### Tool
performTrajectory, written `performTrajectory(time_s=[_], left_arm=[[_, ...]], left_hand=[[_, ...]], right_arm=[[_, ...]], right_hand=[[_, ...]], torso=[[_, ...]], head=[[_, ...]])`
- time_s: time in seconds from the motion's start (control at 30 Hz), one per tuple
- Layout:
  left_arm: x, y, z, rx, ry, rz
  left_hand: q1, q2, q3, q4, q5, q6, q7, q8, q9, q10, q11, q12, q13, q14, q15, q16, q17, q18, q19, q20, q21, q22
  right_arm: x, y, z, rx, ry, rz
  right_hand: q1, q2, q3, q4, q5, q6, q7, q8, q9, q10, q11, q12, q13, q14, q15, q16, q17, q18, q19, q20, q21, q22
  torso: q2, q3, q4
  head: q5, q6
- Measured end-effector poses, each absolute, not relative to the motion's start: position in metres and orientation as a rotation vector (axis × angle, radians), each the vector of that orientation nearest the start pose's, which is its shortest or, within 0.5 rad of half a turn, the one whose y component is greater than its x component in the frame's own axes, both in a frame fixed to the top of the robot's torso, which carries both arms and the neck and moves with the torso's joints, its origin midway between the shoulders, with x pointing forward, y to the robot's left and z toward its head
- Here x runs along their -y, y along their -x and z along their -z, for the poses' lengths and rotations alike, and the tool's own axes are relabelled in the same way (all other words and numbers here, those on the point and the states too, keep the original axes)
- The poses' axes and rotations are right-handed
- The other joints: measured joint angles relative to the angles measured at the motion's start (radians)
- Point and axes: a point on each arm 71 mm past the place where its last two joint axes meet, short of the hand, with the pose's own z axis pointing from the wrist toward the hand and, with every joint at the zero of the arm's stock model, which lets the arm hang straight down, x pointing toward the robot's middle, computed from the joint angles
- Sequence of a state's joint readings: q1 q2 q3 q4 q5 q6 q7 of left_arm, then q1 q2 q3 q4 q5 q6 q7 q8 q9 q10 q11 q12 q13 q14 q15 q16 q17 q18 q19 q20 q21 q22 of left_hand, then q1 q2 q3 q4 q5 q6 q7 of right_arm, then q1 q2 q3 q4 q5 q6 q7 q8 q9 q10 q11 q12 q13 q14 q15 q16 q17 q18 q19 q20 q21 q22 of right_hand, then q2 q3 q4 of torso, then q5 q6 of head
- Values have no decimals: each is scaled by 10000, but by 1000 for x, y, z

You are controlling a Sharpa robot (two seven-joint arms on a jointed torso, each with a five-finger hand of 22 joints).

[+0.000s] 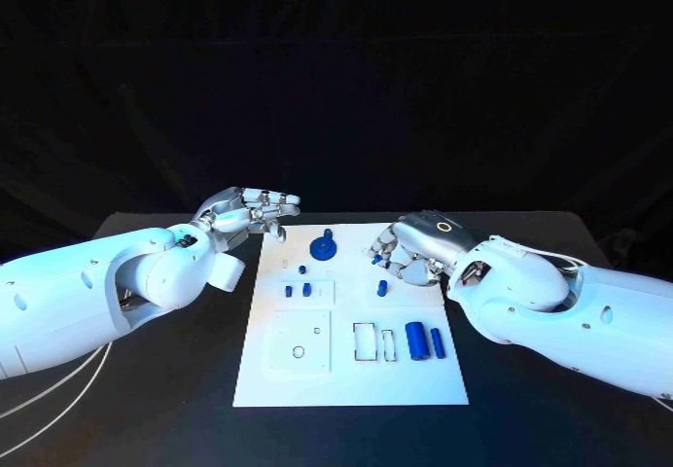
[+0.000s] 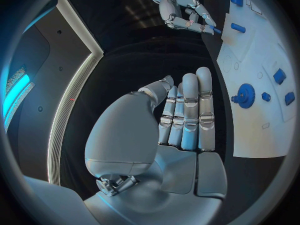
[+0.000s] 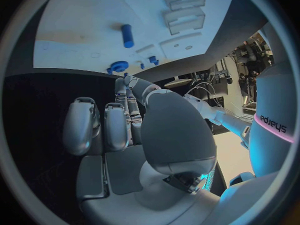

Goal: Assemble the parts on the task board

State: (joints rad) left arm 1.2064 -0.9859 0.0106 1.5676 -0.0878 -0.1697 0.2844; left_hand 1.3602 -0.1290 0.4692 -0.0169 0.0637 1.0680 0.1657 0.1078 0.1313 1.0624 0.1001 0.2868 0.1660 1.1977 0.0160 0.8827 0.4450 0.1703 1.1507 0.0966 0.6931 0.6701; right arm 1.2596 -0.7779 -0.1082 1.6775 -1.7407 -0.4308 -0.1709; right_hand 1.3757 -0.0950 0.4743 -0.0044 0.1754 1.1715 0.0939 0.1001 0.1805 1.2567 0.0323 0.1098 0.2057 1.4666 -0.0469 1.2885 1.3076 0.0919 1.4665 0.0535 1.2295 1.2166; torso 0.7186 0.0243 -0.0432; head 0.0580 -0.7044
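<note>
Board: flat white rectangular task board [image 1: 351,375], matte, mid-table, w/ shallow outlined recesses and small holes.
Table: black, dull surface [image 1: 126,428].
Gear: round blue toothed gear [image 1: 324,249] w/ upright stub, on the board's far end; seen too in the left wrist view [image 2: 244,95].
Cylinders: two smooth blue cylinders [image 1: 416,339] lying side by side near the board's right edge.
Pegs: small blue pegs [image 1: 296,289] mid-board; one more [image 1: 381,287] to the right.
Left hand: silver left hand [image 1: 250,214], just off the board's far-left corner; fingers straight, side by side, holding nothing.
Right hand: right hand [image 1: 411,251] over the board's right edge, fingers curled; a small blue part [image 2: 214,30] at its fingertips, grip can't tell for sure.
</note>
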Motion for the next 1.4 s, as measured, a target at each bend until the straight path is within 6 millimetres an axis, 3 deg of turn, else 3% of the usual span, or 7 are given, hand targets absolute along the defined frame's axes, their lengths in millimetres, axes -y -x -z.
performTrajectory(time_s=[0.27,0.47,0.67,1.07,1.4], left_arm=[[-250,-486,158,-15158,10490,15486],[-242,-487,159,-15219,10432,15635],[-234,-488,159,-15279,10374,15775],[-230,-488,159,-15318,10343,15857],[-230,-488,159,-15338,10339,15875]], left_hand=[[0,0,0,0,0,0,0,0,-10,0,0,38,0,0,0,0,-4,1,0,0,-41,0],[0,0,0,0,0,0,0,0,-9,0,0,38,1,0,0,0,-4,0,0,0,-40,-10],[0,0,0,0,0,1,0,0,-8,0,0,38,1,0,0,0,-12,-1,0,0,-40,-10],[41,41,-28,-28,0,1,-1,0,-8,1,0,96,2,0,0,0,-12,0,0,-1,-40,-10],[41,41,-28,-28,0,1,-1,0,-7,1,0,96,2,0,0,0,-11,0,0,-1,-40,-9]], right_arm=[[81,-424,162,-14228,4937,-8218],[58,-412,188,-14699,5018,-8833],[50,-408,215,-15262,4955,-8965],[40,-408,234,-15722,5047,-8956],[38,-407,241,-15980,5149,-8884]], right_hand=[[2,-2,-1,-1,-1,3,6,0,0,6,8,-18,1,0,0,37,-1,0,0,0,0,9],[2,-2,-1,-1,-17,10,14,-3,0,14,17,-17,0,0,1,37,-2,1,0,0,0,9],[2,-3,-1,-1,-19,0,25,-11,0,15,20,-18,0,0,1,37,-2,1,0,1,-1,8],[3,-3,-10,-10,-36,-1,28,-60,5,19,25,-18,-1,0,1,37,-3,1,0,0,-1,6],[3,-4,-10,-10,-38,-5,33,-74,75,20,27,-55,-1,0,1,37,5,1,-1,1,-1,6]], torso=[[-12,-35,42],[-20,-65,42],[-22,-66,41],[-14,-58,59],[-12,-53,47]], head=[[506,-194],[891,-387],[1177,-568],[1518,-799],[1615,-895]])
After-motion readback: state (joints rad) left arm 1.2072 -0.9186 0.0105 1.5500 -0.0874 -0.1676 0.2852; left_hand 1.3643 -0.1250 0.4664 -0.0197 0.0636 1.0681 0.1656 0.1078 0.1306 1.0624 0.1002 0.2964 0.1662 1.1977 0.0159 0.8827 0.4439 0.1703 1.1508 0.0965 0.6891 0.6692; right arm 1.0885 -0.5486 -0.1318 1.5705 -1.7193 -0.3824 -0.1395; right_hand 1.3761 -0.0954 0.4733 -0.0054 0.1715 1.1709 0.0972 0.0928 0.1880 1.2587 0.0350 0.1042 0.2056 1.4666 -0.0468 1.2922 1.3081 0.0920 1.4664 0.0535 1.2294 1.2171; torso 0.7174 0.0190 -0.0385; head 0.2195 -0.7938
